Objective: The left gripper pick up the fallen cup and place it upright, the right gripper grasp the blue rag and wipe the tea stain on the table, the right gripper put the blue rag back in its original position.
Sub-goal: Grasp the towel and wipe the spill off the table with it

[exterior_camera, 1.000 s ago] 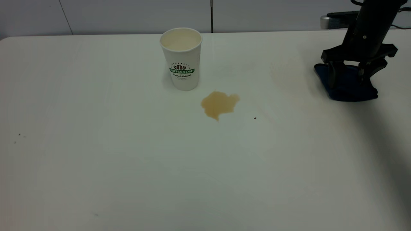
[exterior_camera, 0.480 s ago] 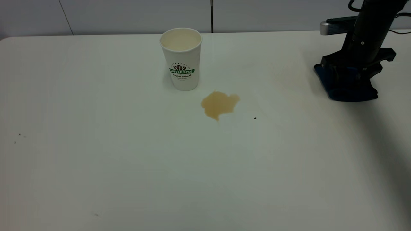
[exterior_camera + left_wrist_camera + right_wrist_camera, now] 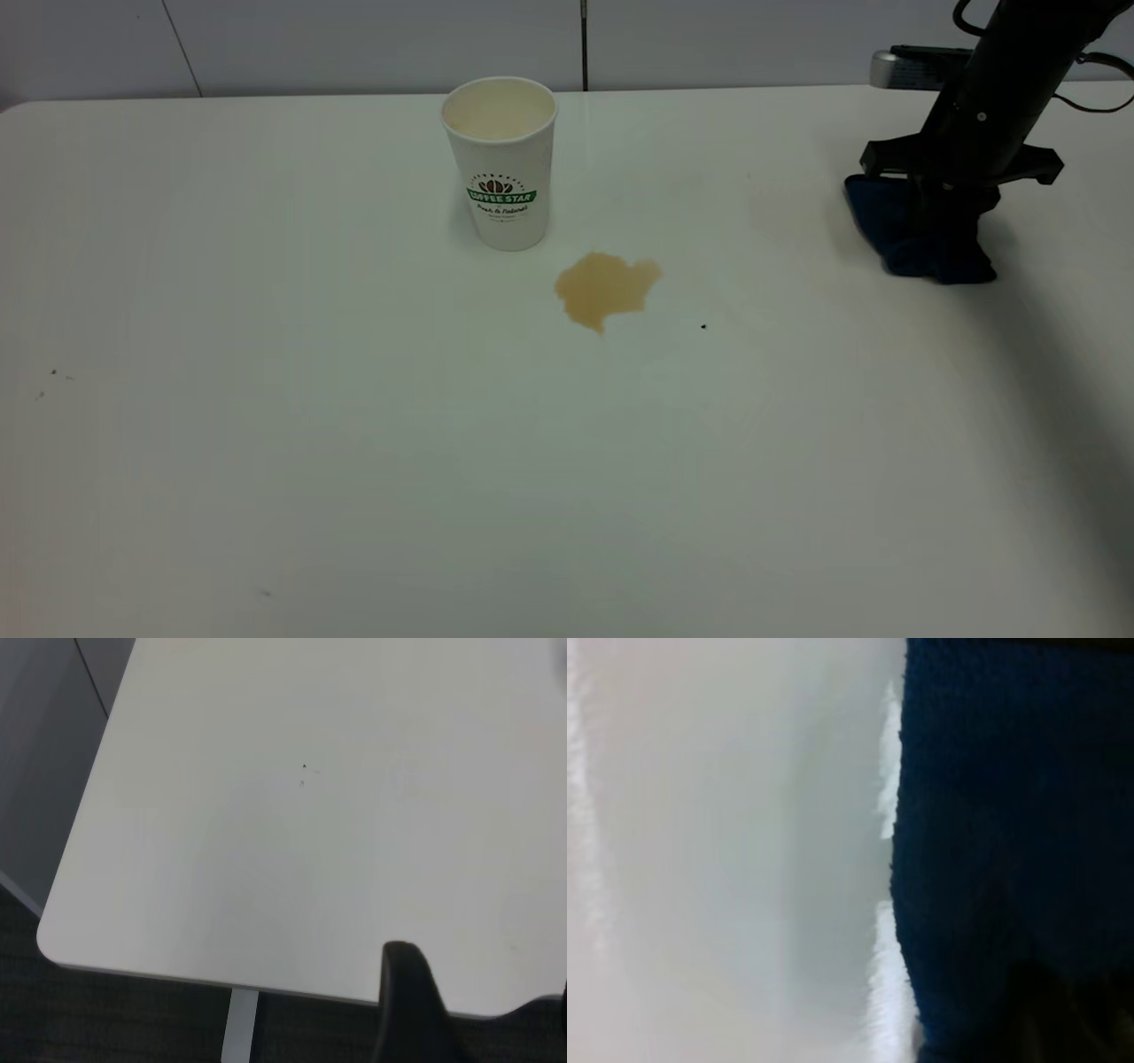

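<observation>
Right gripper [image 3: 946, 206] leans down from 1 o'clock at the table's [image 3: 354, 425] 2 o'clock corner, fingers pinched on the blue rag [image 3: 895, 232], which hangs bunched beneath it. Cup [image 3: 501, 159] stands upright at 12 o'clock, tea stain [image 3: 605, 288] just beside it toward 4 o'clock, well apart from the rag. Left gripper [image 3: 407, 1001]: can't tell its fingers

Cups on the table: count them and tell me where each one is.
1. The cup stands upright on the table, toward the far edge near the middle, just behind and left of the tea stain. No other cup shows in any view.
</observation>
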`<state>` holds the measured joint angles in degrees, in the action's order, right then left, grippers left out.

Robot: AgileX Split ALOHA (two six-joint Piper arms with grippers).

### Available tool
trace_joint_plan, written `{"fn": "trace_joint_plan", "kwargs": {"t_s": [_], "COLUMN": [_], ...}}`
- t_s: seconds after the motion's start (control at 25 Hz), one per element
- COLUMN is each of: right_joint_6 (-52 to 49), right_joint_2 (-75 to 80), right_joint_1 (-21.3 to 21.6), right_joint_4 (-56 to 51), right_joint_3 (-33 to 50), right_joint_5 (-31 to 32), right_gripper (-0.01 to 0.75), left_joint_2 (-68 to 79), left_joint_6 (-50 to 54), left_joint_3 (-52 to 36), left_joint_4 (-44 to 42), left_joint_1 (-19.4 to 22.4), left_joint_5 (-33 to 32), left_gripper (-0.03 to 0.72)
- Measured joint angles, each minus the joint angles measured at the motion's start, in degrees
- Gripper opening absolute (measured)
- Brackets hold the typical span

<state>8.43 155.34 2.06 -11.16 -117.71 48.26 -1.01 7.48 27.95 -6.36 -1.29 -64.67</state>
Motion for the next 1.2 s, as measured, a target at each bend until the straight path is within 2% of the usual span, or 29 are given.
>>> {"fn": "trace_joint_plan", "kwargs": {"t_s": [0.16,0.8,0.96,1.2], "right_joint_6": [1.39,1.58,0.43,0.09], "right_joint_2": [0.01,0.3,0.4,0.45], "right_joint_1": [-3.01,-26.54,-30.72,-33.98], "right_joint_4": [-1.45,-2.19,-2.39,-2.54], "right_joint_3": [0.0,0.0,0.0,0.0], "right_joint_5": [1.06,0.91,-0.18,-4.15], "right_gripper": [0.06,0.06,0.06,0.06], "left_joint_2": [0.0,0.0,0.0,0.0], "left_joint_6": [0.0,0.0,0.0,0.0], "left_joint_3": [0.0,0.0,0.0,0.0], "left_joint_4": [0.0,0.0,0.0,0.0], "left_joint_1": [0.0,0.0,0.0,0.0], "left_joint_5": [-0.06,-0.06,-0.06,-0.06], "left_gripper": [0.44,0.44,0.44,0.44]}}
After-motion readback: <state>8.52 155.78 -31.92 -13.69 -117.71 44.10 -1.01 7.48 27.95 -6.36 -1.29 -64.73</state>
